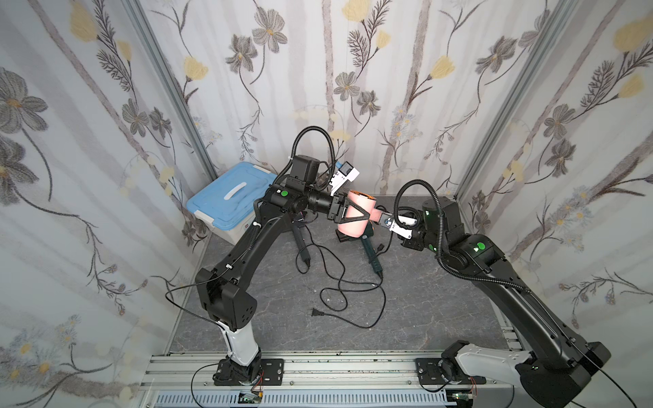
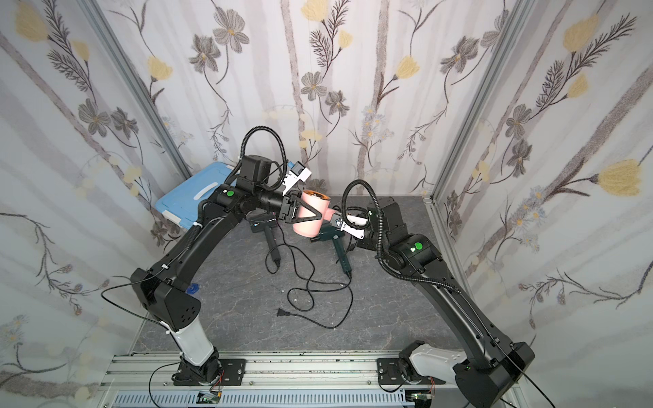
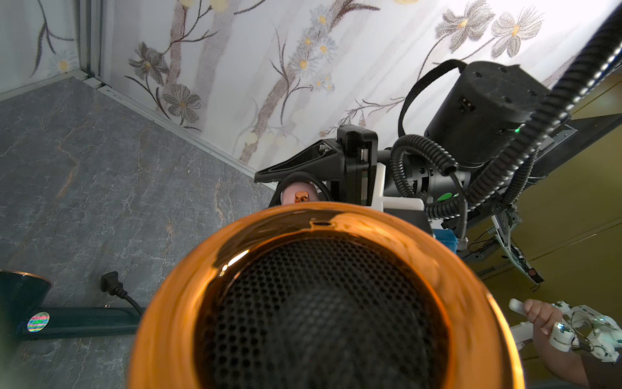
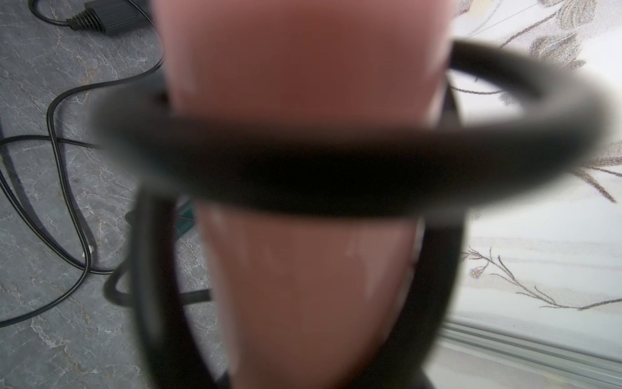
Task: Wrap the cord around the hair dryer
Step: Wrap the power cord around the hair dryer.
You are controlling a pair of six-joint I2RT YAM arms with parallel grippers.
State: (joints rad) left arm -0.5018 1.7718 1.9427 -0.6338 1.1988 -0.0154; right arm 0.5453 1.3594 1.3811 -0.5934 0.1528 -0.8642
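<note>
1. A grey marble-patterned bench (image 1: 424, 282) fills a booth with flowered walls. Two black robot arms reach from its front edge toward the middle of its back edge.
2. A storage box (image 1: 226, 205) with a blue lid sits in the back left corner.
3. The pink hair dryer (image 1: 349, 229) is held in the air above the back middle of the bench, touching nothing below.
   - The barrel's long axis runs roughly back to front, tilted.
   - The copper-rimmed mesh end (image 3: 323, 303) is raised toward the back wall.
   - The handle (image 4: 303, 84) sticks out toward the right arm.
4. A dark green hair dryer (image 1: 371, 254) and a black hair dryer (image 1: 302, 243) lie below it. Loose cords (image 1: 353, 282) trail toward the bench centre.
5. The left gripper (image 1: 364, 213) is clamped across the pink barrel.
6. The right gripper (image 1: 383, 222) sits at the handle's end. Whether it grips anything cannot be told.
7. A black cord (image 4: 336, 168) makes at least one blurred loop around the handle.
8. Handling, as a judgement:
   - The shell looks rigid, glossy and probably slippery, so the barrel clamp is the sound hold.
   - The cord looks limp yet springy and is likely to slacken off the handle.
   - It is best pinched just beyond the last loop and kept taut.
</note>
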